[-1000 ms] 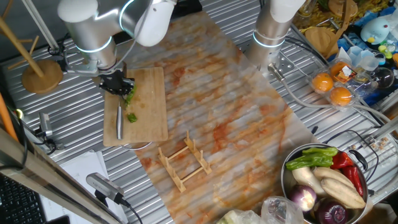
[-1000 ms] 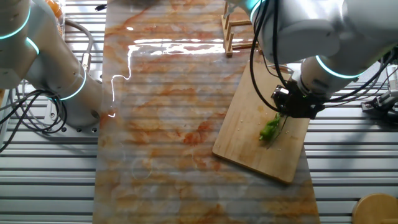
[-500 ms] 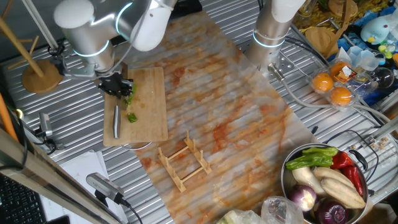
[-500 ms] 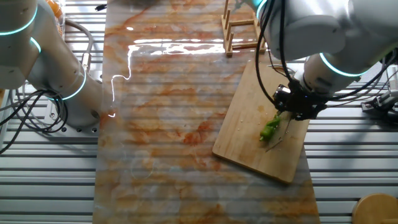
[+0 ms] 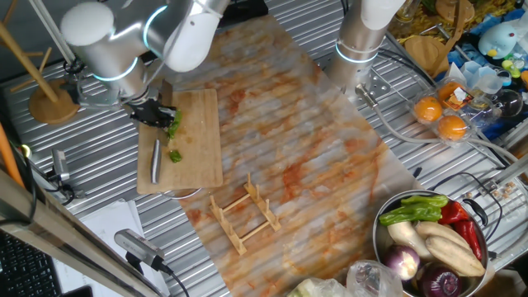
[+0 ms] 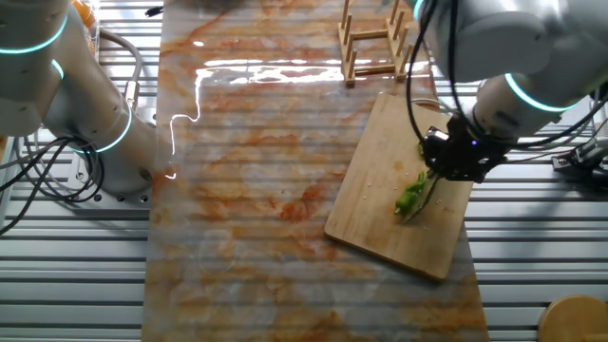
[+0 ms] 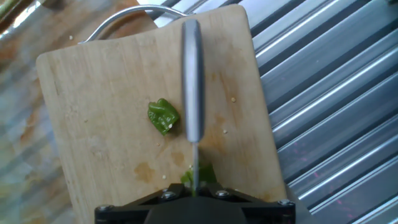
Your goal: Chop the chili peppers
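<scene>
A wooden cutting board [image 5: 198, 140] lies at the left of the mat; it also shows in the other fixed view [image 6: 380, 195] and the hand view [image 7: 99, 118]. My gripper [image 5: 153, 110] hovers over the board's left edge, shut on a knife [image 5: 155, 161] whose handle points toward the near edge. Chili pepper pieces lie beside the blade: one chunk [image 5: 175, 155] apart, and more [image 5: 172, 124] under the gripper. In the hand view the knife [image 7: 193, 81] runs up the middle, one green chunk [image 7: 163, 117] sits left of it, and another [image 7: 202, 174] is by my gripper [image 7: 194, 196].
A wooden rack [image 5: 245, 213] stands on the stained mat below the board. A metal bowl [image 5: 381, 247] of mixed vegetables is at the lower right. Oranges [image 5: 440, 115] in a plastic tray and a second arm's base [image 5: 363, 41] are at the back right. A wooden stand [image 5: 54, 99] is at the left.
My gripper and the knife have hardly moved. The separate chili chunk has stayed in place.
</scene>
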Action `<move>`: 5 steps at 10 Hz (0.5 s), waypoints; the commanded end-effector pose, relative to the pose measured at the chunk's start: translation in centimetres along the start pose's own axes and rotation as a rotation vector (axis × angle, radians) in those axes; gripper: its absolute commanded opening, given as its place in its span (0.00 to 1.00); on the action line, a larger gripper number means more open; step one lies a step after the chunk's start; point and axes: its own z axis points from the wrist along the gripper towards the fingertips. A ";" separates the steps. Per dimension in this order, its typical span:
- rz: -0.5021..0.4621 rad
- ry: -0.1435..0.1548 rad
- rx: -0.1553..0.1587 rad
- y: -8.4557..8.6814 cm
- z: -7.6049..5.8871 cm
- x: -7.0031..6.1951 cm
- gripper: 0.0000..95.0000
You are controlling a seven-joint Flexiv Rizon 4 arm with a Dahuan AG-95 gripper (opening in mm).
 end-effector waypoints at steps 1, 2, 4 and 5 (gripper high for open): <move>0.001 0.036 0.004 0.0 -0.1 0.1 0.20; 0.000 0.044 0.005 0.0 -0.1 0.1 0.20; 0.013 0.082 0.009 0.0 -0.1 0.1 0.20; 0.024 0.092 0.006 0.0 -0.1 0.1 0.20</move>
